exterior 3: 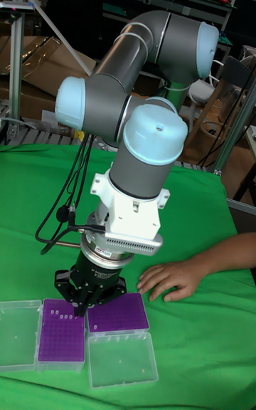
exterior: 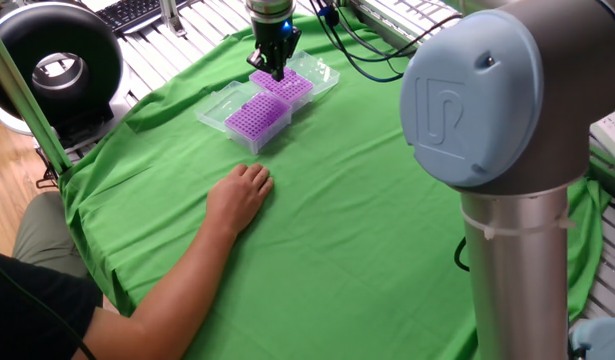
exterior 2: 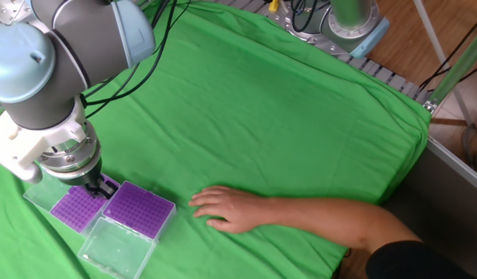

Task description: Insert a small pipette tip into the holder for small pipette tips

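A UR5 arm reaches down to 2 purple tip racks on a green cloth [exterior 2: 300,101], its gripper [exterior 3: 80,305] poised at the gap between them. In the tall fixed view the black fingers [exterior 3: 74,295] sit low over the inner edge of the left rack [exterior 3: 61,330], with the right rack [exterior 3: 118,312] just beside it. The fingers appear drawn close together, but whether they hold a pipette tip cannot be told; no tip can be made out between them in any view.

The same gripper [exterior 2: 101,188] in the other fixed view hangs over the seam where the 2 racks meet, the nearer rack [exterior 2: 139,210] and the farther rack [exterior 2: 77,207] lying side by side and touching. Each rack has a clear lid folded open: one lid [exterior 2: 118,246] lies flat beside the nearer rack, another lid [exterior 2: 46,189] beyond the farther one.

In one fixed view the gripper [exterior: 276,72] stands upright above the racks [exterior: 259,115] at the far side of the cloth.

A person's hand [exterior 2: 222,208] rests palm down on the cloth near the racks, apart from them, the forearm stretching off toward the table's edge.
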{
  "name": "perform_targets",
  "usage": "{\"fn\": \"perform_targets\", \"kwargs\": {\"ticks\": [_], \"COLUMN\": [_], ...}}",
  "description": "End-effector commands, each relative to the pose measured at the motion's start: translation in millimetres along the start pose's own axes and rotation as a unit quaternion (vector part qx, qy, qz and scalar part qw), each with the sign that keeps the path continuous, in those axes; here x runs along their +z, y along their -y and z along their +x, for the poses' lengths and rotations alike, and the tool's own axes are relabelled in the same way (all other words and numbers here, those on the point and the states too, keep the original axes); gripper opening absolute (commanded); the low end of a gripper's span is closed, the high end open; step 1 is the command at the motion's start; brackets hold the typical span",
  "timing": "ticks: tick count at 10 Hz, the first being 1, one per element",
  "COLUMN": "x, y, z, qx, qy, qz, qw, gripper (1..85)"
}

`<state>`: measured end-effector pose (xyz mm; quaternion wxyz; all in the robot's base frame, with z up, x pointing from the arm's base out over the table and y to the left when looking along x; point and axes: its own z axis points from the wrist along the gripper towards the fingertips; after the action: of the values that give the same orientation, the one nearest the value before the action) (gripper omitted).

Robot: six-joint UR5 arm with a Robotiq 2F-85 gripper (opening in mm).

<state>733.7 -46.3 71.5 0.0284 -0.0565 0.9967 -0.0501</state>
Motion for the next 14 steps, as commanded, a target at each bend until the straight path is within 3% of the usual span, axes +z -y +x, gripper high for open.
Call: {"fn": "perform_targets", "kwargs": {"ticks": [1, 14], "x": [3.2, 4.3], "y": [-0.9, -3.2], "z": [-3.8, 7.8], "qx": [0.001, 0.009], "qy": [0.012, 0.007], "qz": [-0.009, -0.015], "qw": [0.9999, 0.9998], "gripper": [1.0, 1.0]}}
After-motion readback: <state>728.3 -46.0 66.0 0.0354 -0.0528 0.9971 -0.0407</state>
